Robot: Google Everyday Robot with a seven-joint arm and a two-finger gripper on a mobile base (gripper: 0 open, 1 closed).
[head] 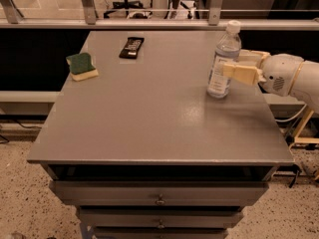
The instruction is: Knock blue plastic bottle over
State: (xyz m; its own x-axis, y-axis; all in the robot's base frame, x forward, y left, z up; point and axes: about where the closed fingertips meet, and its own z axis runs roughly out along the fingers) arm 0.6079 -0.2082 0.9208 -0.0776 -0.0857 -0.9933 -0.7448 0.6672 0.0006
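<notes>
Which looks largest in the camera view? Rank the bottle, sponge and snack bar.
1. Tall clear blue plastic bottle, with the gripper beside it.
2. Green-and-yellow sponge and black wrapped snack bar: similar; the snack bar lies farther away, so unranked.

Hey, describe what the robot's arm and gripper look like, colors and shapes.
The gripper, at the table's right edge beside the blue plastic bottle, has two flat, pale cream fingers. Behind them sits a rounded white wrist housing with a patch of small holes, joining a smooth white arm.
</notes>
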